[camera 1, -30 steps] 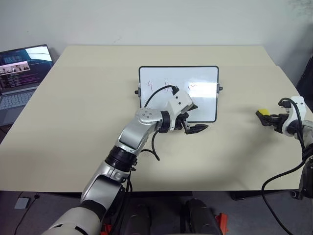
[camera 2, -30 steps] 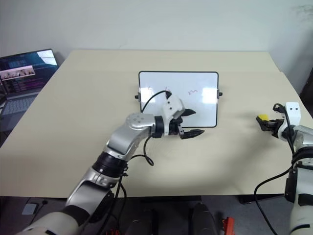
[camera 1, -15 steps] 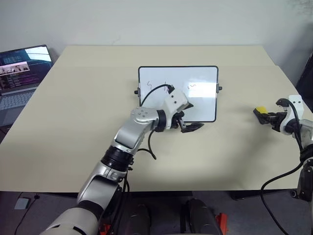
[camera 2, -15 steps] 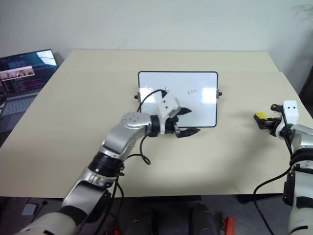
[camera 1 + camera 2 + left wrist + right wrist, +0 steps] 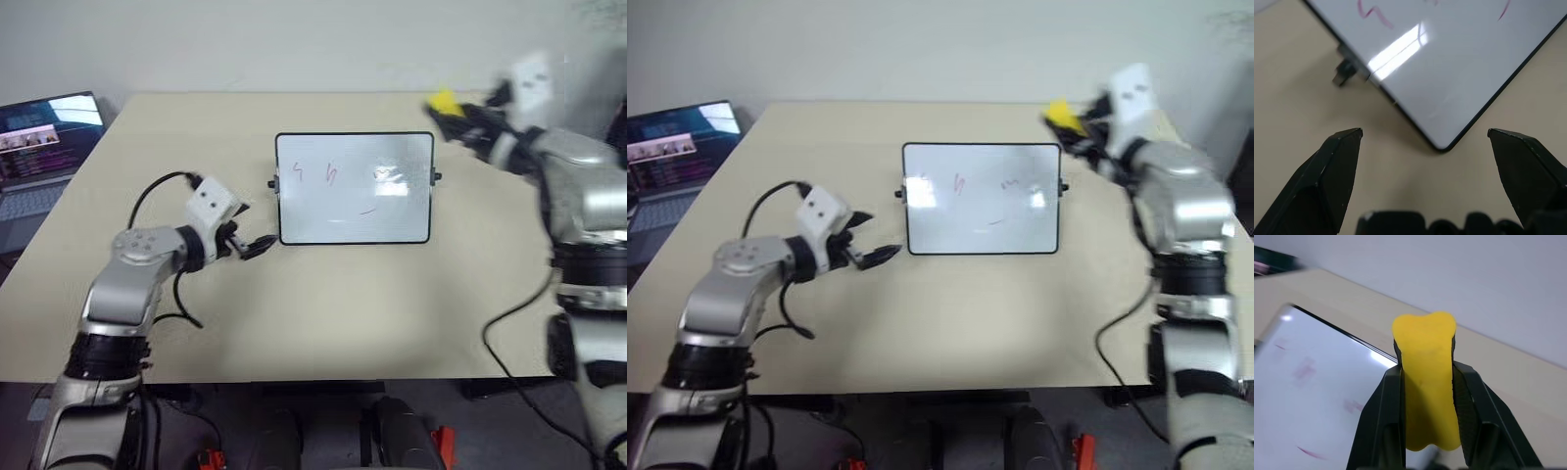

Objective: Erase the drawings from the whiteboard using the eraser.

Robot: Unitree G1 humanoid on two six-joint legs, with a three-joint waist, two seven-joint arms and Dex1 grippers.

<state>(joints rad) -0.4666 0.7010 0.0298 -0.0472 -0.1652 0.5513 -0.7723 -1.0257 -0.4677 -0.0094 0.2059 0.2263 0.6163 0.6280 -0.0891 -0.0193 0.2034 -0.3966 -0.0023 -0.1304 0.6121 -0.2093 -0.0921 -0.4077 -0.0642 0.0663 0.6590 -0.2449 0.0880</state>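
Observation:
The whiteboard (image 5: 392,220) stands tilted at the middle of the table. On it are the drawings: red squiggles (image 5: 298,172) (image 5: 331,174) (image 5: 384,174) along its far half and a short curved stroke (image 5: 367,210) lower down. My right gripper (image 5: 453,110) is raised over the board's far right corner, shut on the yellow eraser (image 5: 443,100); the right wrist view shows the eraser (image 5: 1427,396) pinched between both fingers, with the board below. My left gripper (image 5: 257,227) hangs open and empty just left of the board's near left corner (image 5: 1442,146).
An open laptop (image 5: 39,147) stands at the table's far left edge. The beige table (image 5: 343,304) is bare in front of the board and on both sides of it. A wall runs behind the table.
My left arm swung left off the board and now sits beside it. My right arm rose and swung left, carrying the eraser from the table's right side to above the board's far right corner.

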